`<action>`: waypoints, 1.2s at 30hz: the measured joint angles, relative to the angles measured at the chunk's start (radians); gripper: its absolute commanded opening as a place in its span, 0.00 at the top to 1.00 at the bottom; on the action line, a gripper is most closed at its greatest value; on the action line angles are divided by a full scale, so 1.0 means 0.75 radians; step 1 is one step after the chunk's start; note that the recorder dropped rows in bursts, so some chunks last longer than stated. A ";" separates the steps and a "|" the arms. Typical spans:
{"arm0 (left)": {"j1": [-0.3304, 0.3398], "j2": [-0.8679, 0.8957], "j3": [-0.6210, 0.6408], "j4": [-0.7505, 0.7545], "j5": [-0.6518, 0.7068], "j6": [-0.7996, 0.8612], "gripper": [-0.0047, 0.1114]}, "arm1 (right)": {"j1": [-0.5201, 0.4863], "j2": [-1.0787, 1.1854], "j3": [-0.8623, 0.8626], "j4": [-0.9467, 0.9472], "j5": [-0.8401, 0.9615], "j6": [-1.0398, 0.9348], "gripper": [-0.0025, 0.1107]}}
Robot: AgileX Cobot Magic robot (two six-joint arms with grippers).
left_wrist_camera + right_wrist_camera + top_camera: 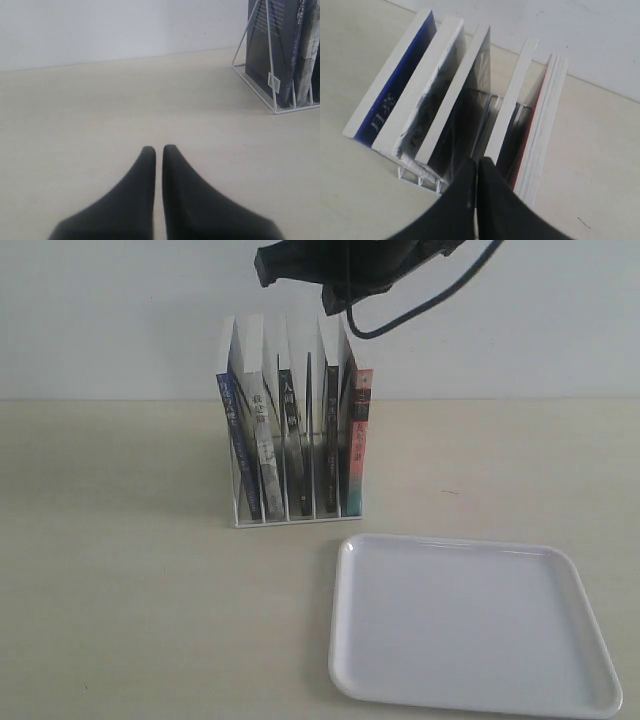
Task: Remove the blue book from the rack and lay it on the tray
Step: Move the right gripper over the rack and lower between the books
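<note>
Five books [290, 440] in rack [297, 520], blue book [230, 420] leftmost; right hand [477, 165] closed above.

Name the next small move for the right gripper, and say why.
Probably open the right gripper where it is. It hangs shut over the middle books of the rack, while the blue book stands in the end slot, leftmost in the exterior view. Shut jaws cannot take its top edge.
</note>
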 measured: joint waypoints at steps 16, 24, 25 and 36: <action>0.000 0.000 0.000 0.000 0.000 0.000 0.92 | 0.000 0.240 -0.267 -0.028 0.159 0.008 0.54; 0.000 0.000 0.000 0.000 0.000 0.000 0.92 | 0.000 0.296 -0.271 -0.044 0.156 0.050 0.72; 0.000 0.000 0.000 0.000 0.000 0.000 0.92 | 0.000 0.302 -0.271 -0.047 0.156 0.052 0.72; 0.000 0.000 0.000 0.000 0.000 0.000 0.92 | -0.008 0.349 -0.271 -0.066 0.154 0.057 0.64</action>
